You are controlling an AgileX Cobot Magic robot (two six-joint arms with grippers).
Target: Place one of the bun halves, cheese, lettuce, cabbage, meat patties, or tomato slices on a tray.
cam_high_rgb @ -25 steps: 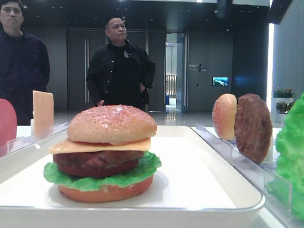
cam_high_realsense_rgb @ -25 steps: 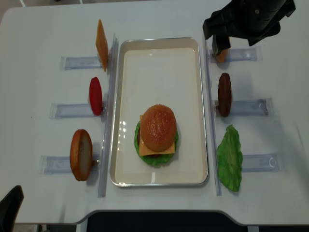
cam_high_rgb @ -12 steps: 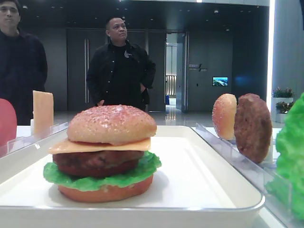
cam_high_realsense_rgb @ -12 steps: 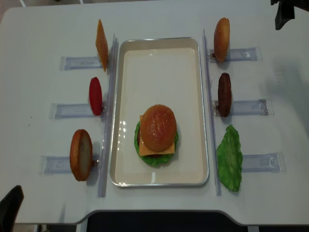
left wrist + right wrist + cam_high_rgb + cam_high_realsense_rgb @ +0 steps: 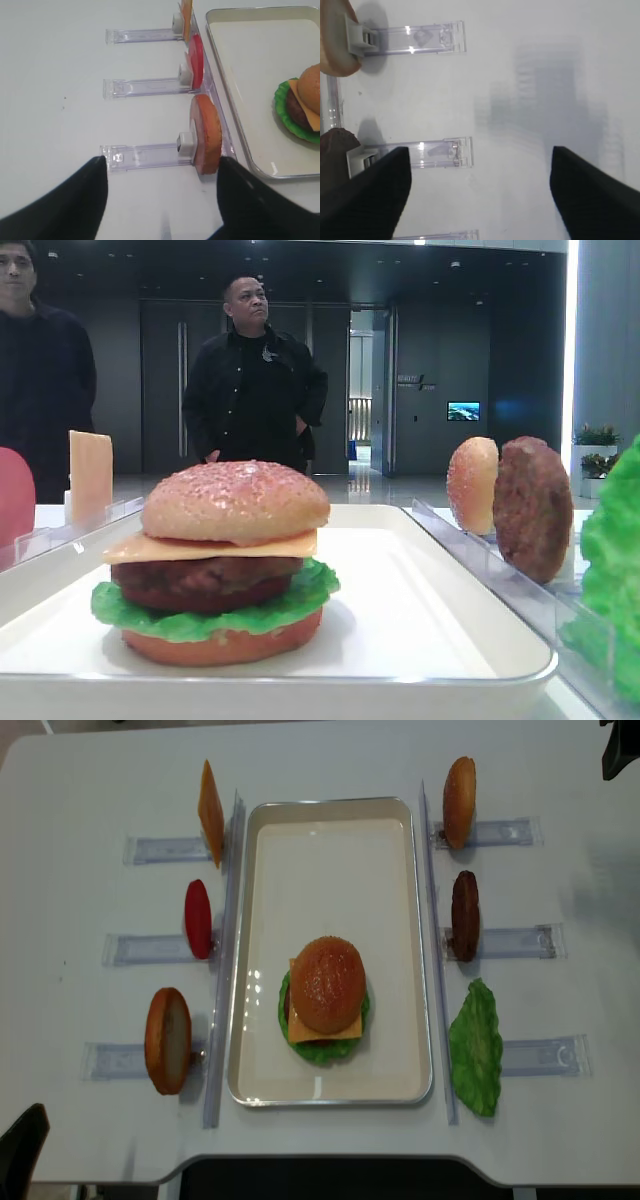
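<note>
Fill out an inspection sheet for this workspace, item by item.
Surface: white table, marks nothing seen.
Job's things: assembled burger with seeded golden-brown top bun on large white rectangular tray; orange cheese slice, dark-brown meat patty upright in clear plastic racks.
Clutter: nothing seen.
Grippers: right gripper open, empty, over bare table; left gripper open, empty.
Cables: nothing seen.
Surroundings: two men in dark clothes stand watching.

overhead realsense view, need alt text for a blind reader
A finished burger with a seeded top bun sits near the front of a white tray on a white table. Upright in clear racks stand cheese, tomato and bun at left, bun, patty and lettuce at right.
</note>
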